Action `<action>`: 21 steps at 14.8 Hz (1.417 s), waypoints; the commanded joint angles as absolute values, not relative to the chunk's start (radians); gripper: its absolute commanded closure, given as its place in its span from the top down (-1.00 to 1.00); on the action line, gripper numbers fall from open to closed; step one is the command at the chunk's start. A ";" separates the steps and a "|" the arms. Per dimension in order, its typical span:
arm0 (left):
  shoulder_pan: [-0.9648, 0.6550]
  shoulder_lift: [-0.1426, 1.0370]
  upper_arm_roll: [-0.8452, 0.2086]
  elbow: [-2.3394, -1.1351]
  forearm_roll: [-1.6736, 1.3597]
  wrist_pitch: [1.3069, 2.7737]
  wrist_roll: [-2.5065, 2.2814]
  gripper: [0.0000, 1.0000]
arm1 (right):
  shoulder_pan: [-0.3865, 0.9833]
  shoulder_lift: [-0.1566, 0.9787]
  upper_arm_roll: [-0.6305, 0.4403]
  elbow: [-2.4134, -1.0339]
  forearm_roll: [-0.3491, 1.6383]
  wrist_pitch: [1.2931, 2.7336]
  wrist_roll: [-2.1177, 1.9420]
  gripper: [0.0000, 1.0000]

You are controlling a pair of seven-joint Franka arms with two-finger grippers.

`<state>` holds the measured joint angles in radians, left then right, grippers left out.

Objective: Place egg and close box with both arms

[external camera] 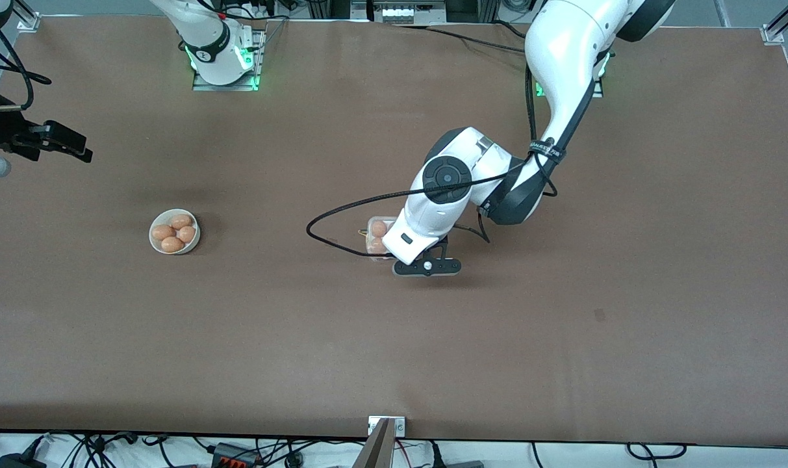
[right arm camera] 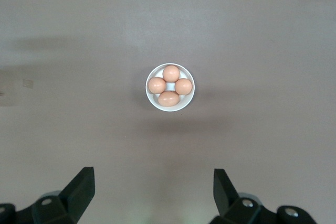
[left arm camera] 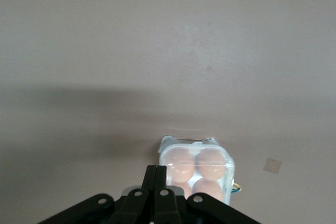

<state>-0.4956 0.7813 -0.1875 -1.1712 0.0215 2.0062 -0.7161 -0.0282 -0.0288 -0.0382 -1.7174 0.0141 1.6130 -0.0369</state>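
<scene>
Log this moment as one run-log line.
left gripper: shut, at egg carton | carton: lid down, eggs inside | right gripper: open, waiting high above bowl | bowl: four eggs

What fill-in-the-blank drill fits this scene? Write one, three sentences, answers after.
1. The white bowl holds ____ brown eggs.
2. The left gripper, over the clear egg carton, has its fingers ____.
3. The right gripper, high over the table toward the right arm's end, has its fingers ____.

Missing words: four; shut; open
</scene>
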 commanded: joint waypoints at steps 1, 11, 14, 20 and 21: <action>-0.451 0.720 -0.192 -1.180 0.048 1.930 -0.637 -0.93 | -0.041 -0.032 -0.032 -1.713 0.026 1.601 -0.048 1.00; -0.364 0.585 -0.193 -1.197 0.045 1.740 -0.546 -0.65 | -0.038 -0.032 -0.034 -1.713 0.026 1.603 -0.044 1.00; -0.305 0.551 -0.207 -1.195 0.034 1.698 -0.546 0.99 | -0.037 -0.032 -0.034 -1.713 0.026 1.603 -0.046 1.00; -0.241 0.463 -0.207 -1.184 0.032 1.548 -0.490 1.00 | -0.038 -0.032 -0.034 -1.713 0.026 1.603 -0.046 1.00; -0.226 0.447 -0.207 -1.187 0.031 1.533 -0.445 1.00 | -0.038 -0.032 -0.034 -1.713 0.026 1.605 -0.046 1.00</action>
